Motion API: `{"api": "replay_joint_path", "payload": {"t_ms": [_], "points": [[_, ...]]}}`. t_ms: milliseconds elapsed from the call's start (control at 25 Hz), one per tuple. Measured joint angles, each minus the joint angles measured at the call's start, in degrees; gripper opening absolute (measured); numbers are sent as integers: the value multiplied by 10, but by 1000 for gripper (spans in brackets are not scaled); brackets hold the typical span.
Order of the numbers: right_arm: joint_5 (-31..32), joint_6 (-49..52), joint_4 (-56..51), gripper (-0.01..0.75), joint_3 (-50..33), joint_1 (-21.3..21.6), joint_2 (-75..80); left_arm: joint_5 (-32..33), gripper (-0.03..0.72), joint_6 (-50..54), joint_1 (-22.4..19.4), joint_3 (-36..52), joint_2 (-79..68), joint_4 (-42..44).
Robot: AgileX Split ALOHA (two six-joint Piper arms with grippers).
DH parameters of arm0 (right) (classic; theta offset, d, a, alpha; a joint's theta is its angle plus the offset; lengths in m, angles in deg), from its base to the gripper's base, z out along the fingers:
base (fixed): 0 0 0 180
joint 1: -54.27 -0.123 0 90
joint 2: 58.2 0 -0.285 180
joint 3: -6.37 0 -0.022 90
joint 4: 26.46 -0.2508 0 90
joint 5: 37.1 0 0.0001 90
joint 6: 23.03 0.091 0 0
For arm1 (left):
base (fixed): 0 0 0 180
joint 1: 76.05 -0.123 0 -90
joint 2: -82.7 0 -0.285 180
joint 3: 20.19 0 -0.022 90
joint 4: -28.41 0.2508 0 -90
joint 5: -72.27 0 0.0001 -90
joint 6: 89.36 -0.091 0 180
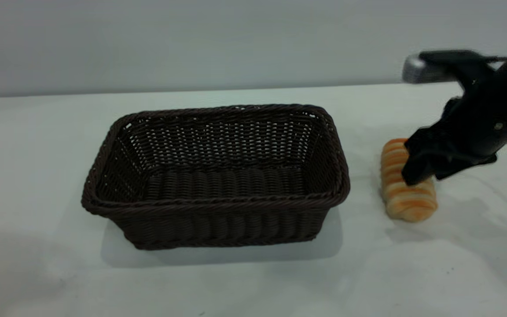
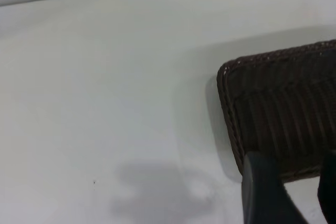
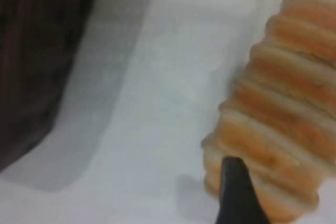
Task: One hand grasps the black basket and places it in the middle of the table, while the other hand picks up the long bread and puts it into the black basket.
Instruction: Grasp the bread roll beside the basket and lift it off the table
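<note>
The black basket (image 1: 218, 176) stands in the middle of the white table (image 1: 38, 154), empty. One corner of it shows in the left wrist view (image 2: 283, 108). The long bread (image 1: 405, 193) lies on the table to the right of the basket, and also shows in the right wrist view (image 3: 283, 103). My right gripper (image 1: 412, 174) is down over the bread's middle, open. One finger (image 3: 236, 192) is over the bread and the other is out of view. My left gripper (image 2: 294, 163) is open and empty, off the basket's left end, and is outside the exterior view.
A grey wall (image 1: 236, 39) rises behind the table's far edge. Bare tabletop lies left of the basket (image 2: 105, 103) and in front of it (image 1: 253, 286). The gap between basket and bread is narrow (image 3: 173, 77).
</note>
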Motion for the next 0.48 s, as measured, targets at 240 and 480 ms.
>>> {"api": "replay_joint_path", "payload": {"t_ms": [240, 480], "points": [[-24, -2, -11, 347, 22, 0, 53, 8, 328, 0, 0, 0, 0, 0], [-17, -2, -15, 59, 22, 0, 53, 18, 328, 0, 0, 0, 0, 0]]}}
